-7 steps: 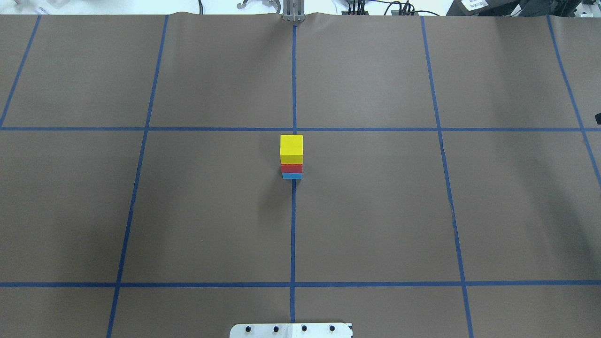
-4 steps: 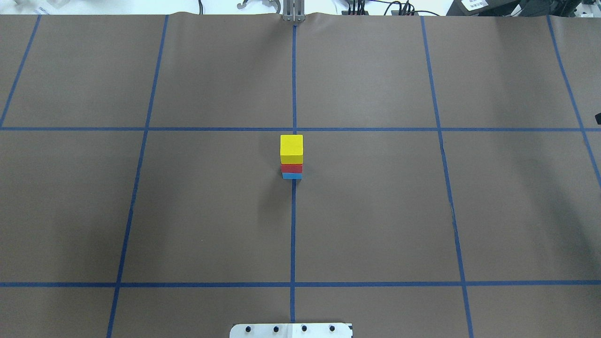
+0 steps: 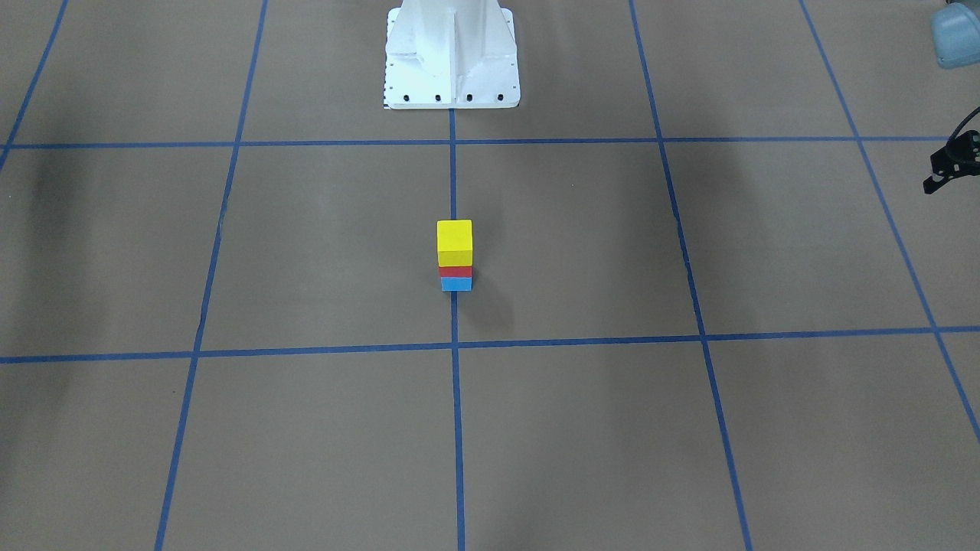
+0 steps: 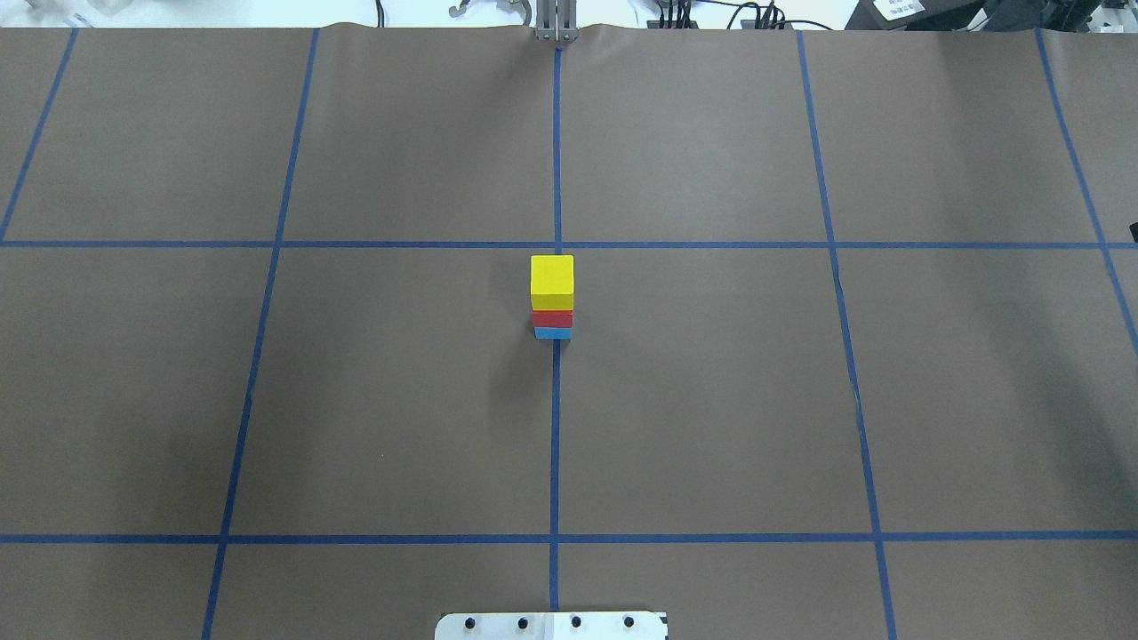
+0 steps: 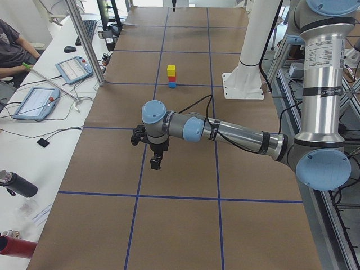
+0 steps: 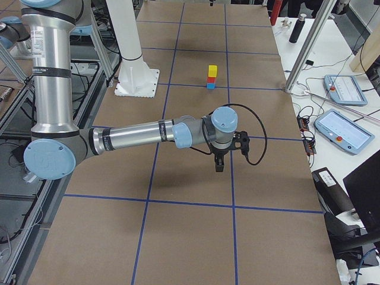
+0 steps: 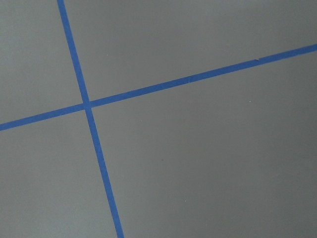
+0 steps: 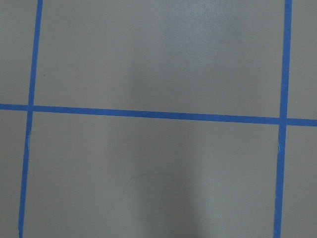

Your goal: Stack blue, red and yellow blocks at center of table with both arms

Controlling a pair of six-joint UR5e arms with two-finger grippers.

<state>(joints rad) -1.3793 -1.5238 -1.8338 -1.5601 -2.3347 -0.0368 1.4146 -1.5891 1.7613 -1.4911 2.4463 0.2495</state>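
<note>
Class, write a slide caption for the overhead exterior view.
Yellow block atop red block atop blue block, on the table over its centre tape line.

brown paper, blue tape and a busy side desk
brown paper (image 4: 400, 400) covers the table, crossed by blue tape lines (image 4: 554, 444) in a grid. on the white desk (image 5: 22, 163) beside it lie a near tablet (image 5: 35, 102), a far tablet (image 5: 73, 68), a mouse (image 5: 70, 49), a keyboard (image 5: 90, 28), a black bottle (image 5: 17, 184) and a red bottle (image 5: 14, 246); a seated person (image 5: 11, 48) leans on the desk's far end.
</note>
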